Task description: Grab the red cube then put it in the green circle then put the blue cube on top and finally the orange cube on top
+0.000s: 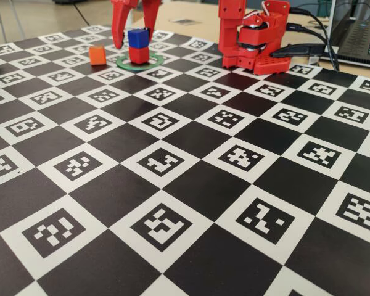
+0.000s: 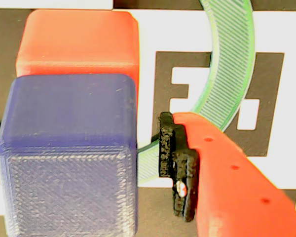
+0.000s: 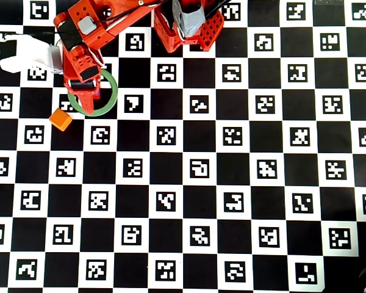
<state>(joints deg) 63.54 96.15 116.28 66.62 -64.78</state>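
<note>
Here, on a checkerboard mat (image 1: 191, 185) of printed markers, the orange cube (image 1: 97, 55) sits alone, just outside the green circle (image 1: 153, 62) at about eight o'clock in the overhead view. Inside the ring, the blue cube (image 1: 138, 38) rests atop the red cube (image 1: 139, 54). Above the stack hangs the gripper (image 1: 135, 24), jaws spread wide on either side, gripping nothing. Beyond, at one o'clock, stands the arm's red base (image 1: 253, 43).
</note>
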